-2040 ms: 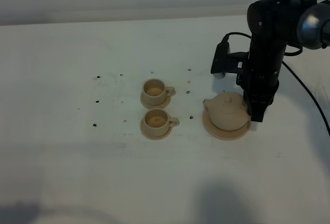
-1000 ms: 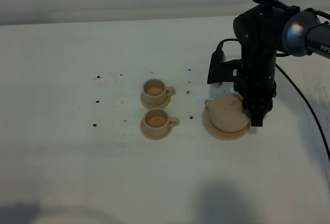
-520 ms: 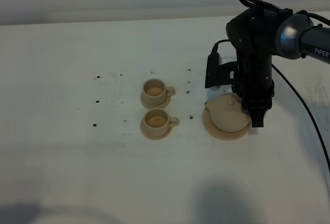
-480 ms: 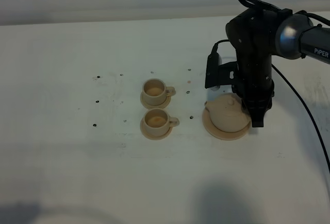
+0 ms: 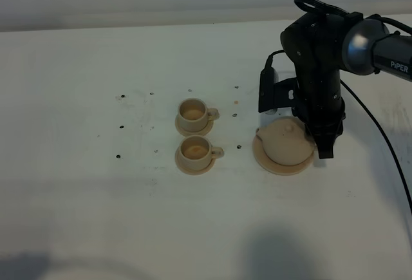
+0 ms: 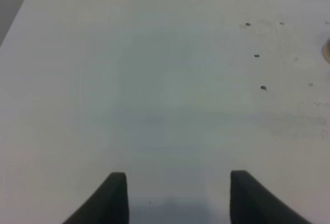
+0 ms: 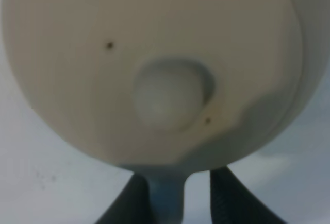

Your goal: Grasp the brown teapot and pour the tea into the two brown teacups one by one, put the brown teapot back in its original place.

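The white counter [image 5: 96,196] carries everything. The black right arm [image 5: 318,67] reaches down over it, and its right jaws point downward at the side of the brown teapot [image 5: 283,143] that faces away from the cups. The teapot stands upright on the large saucer [image 5: 270,166] directly in front of these jaws. In the right wrist view its loop handle [image 7: 165,198] runs between them. The handle touches one jaw and a pale strip shows beside the other, but the view is too blurred to tell whether they pinch it. The two teacups [image 5: 193,152], each on a small saucer [image 5: 182,165], stand side by side beyond the teapot from the right jaws, well apart from them. The lid knob [image 7: 167,98] lies just ahead of the jaw tips. The left jaws are partly open, their dark fingers [image 6: 116,198] over bare counter, with small dark specks [image 6: 263,87] further ahead.
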Available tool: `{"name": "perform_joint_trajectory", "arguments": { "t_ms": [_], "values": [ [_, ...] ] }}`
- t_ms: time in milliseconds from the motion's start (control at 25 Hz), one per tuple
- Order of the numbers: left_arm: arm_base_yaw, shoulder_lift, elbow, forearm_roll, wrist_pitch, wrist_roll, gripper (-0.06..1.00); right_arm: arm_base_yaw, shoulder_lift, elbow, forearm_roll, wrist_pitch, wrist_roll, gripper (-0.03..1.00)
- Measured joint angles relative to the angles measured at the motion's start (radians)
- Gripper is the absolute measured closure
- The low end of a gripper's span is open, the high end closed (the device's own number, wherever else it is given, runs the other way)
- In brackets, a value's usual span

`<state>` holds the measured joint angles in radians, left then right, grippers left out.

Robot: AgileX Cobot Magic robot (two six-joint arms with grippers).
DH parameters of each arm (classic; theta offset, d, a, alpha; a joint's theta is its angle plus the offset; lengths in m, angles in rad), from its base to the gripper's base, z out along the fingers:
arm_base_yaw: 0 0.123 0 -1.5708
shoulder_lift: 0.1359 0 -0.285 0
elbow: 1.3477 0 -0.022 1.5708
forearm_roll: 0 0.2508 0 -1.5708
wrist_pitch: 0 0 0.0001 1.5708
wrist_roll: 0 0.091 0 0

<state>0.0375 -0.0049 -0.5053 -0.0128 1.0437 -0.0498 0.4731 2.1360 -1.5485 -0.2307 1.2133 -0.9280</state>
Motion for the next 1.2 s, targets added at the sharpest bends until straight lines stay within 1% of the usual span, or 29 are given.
{"name": "perform_joint_trajectory", "arguments": {
  "t_ms": [280,600,1200],
  "values": [
    [0.0,0.0,0.0,0.0,0.0,0.0,0.49,0.01,0.001,0.0,-0.038,0.001,0.001,0.61],
    [0.0,0.0,0.0,0.0,0.0,0.0,0.49,0.037,0.001,0.0,-0.075,0.0,-0.003,0.61],
    [0.0,0.0,0.0,0.0,0.0,0.0,0.49,0.073,0.006,0.0,-0.098,0.0,0.0,0.62]
  ]
}}
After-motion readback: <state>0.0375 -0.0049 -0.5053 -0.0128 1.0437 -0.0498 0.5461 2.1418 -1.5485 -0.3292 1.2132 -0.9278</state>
